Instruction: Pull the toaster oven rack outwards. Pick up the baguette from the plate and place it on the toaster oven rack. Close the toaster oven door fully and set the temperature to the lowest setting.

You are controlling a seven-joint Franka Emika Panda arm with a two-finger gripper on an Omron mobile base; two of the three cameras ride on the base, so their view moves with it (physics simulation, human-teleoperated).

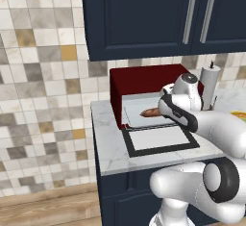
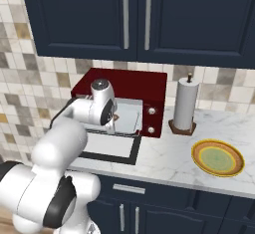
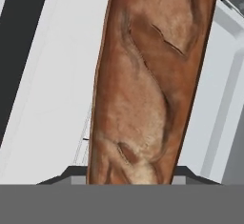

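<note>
I'm reaching into the mouth of the toaster oven [image 1: 144,78], the dark red box on the marble counter [image 1: 108,155], and my gripper [image 1: 162,108] is closed around the baguette [image 1: 150,112]. In the left base view the golden-brown loaf pokes out to the left of my hand, hovering just over the rack [image 1: 134,114], the pale grey tray pulled out of the cavity. Whether the bread already touches the rack, I cannot tell. In the hand view the baguette [image 3: 147,85] runs straight up between my fingertips, its crust scored and cracked, with the pale rack [image 3: 47,99] beneath it and thin rails showing at its side.

The toaster oven door [image 1: 161,141] lies folded down flat in front of the rack, black frame around a pale window, resting towards the near edge of the counter. From the right base view I see the oven's [image 2: 144,81] red side panel with two small white knobs [image 2: 151,120], one above the other; any markings around them are too small to read. No brand or lettering is legible on the oven.

To the right stands a paper towel roll [image 2: 185,103] on its brown base. Nearer and further right sits the plate [image 2: 218,158], yellow-orange, well apart from the oven. Navy cabinets [image 2: 149,19] with silver handles hang above.
</note>
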